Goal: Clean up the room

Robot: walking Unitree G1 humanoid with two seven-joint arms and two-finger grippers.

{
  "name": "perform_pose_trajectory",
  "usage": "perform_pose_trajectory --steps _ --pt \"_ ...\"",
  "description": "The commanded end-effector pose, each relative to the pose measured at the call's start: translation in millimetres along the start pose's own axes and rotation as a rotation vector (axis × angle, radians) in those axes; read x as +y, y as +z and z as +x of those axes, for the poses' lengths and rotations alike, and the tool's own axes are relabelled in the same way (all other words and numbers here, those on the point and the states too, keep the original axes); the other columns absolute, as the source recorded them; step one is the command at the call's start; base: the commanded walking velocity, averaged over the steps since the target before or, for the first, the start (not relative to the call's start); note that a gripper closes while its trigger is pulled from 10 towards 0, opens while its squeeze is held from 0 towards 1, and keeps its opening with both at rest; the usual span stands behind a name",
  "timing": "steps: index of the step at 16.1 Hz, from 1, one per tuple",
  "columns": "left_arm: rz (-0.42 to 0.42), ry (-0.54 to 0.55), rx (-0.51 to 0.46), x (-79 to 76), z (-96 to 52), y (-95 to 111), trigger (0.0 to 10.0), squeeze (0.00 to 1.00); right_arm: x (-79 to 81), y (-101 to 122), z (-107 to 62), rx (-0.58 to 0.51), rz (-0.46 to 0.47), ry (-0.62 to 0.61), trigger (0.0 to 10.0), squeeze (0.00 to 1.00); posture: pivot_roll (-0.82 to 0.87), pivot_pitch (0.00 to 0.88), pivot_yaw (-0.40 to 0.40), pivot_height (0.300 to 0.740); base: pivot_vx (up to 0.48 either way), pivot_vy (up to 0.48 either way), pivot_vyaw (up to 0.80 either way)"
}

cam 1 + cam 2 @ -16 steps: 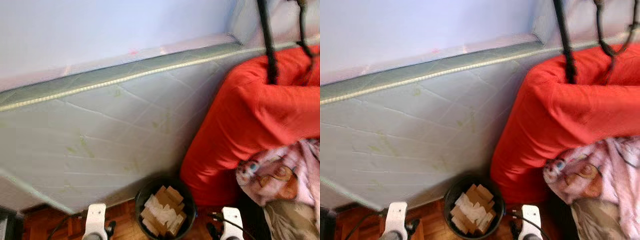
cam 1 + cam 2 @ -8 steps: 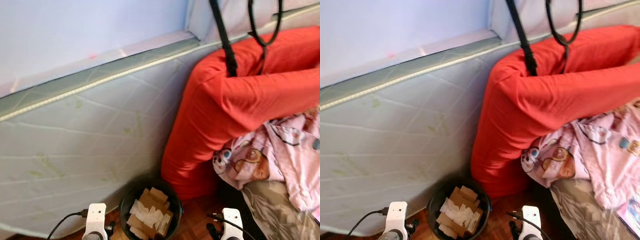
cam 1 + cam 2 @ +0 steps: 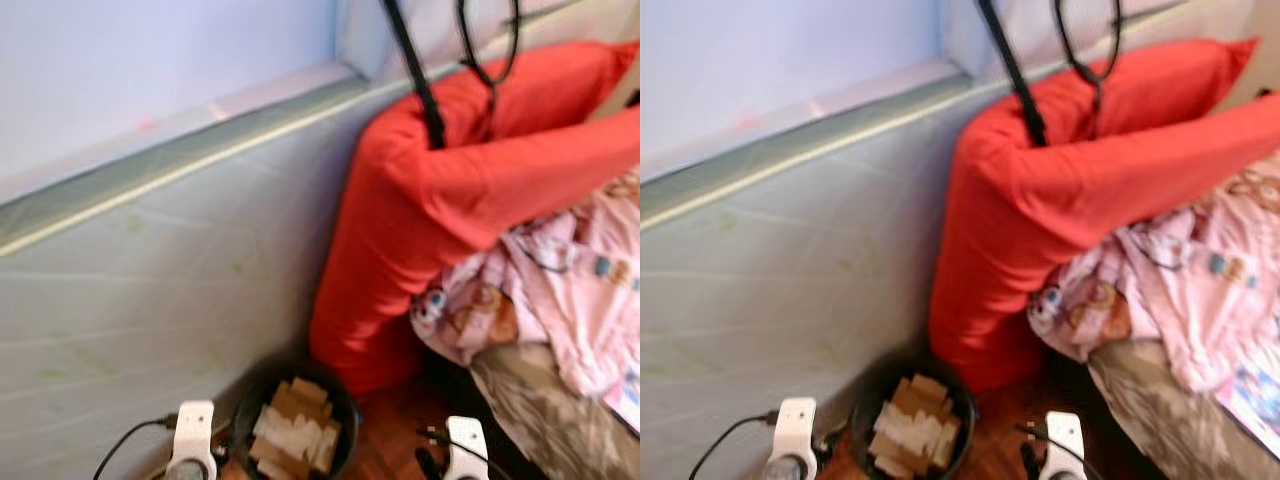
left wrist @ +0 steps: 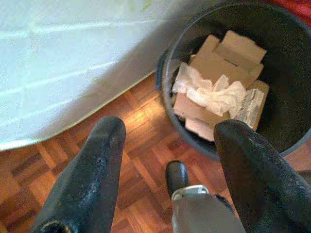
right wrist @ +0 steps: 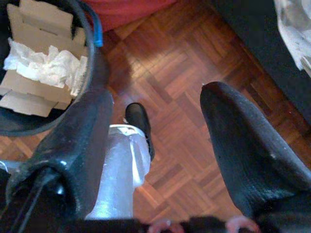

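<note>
A black waste bin (image 3: 292,430) with cardboard pieces and crumpled white tissue stands on the parquet floor, between my two wrists. My left gripper (image 4: 172,128) hangs open over the floor beside the bin (image 4: 233,82), holding nothing. My right gripper (image 5: 158,94) is also open and empty, above bare parquet, with the bin (image 5: 39,68) off to one side. A red cushion (image 3: 450,200) leans behind the bin. A pink printed blanket (image 3: 560,290) lies against it on the right.
A grey-white mattress (image 3: 150,280) stands on edge along the pale wall at left. Black straps (image 3: 415,80) hang over the red cushion. A tan cover (image 3: 540,410) lies under the blanket. A black cable (image 3: 130,440) runs by my left wrist.
The whole picture has slid left and is blurred, so the camera has turned right. More of the pink blanket shows. Both arms have shifted sideways and turned, at about the same height.
</note>
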State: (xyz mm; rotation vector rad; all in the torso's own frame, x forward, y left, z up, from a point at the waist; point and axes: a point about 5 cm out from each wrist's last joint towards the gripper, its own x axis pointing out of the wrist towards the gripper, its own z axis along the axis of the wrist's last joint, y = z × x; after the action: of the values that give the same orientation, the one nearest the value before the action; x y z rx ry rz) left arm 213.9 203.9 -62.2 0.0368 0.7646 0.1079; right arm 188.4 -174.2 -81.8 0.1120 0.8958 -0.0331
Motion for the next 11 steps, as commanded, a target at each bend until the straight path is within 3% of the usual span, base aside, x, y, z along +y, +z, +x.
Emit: perform_pose_trajectory --steps 1,11 --pt "0.039 -0.025 0.019 -16.0 9.1 25.0 10.0 0.00 -36.6 27.9 0.0 -0.033 0.117 -0.125 10.0 0.00 0.00 0.057 0.030 0.740 0.000 0.000 0.00" --pt "0.015 -0.021 0.014 -15.9 9.1 25.4 10.0 0.00 -37.5 28.2 -0.4 -0.036 0.098 -0.109 10.0 0.00 0.00 0.039 0.027 0.740 0.000 0.000 0.00"
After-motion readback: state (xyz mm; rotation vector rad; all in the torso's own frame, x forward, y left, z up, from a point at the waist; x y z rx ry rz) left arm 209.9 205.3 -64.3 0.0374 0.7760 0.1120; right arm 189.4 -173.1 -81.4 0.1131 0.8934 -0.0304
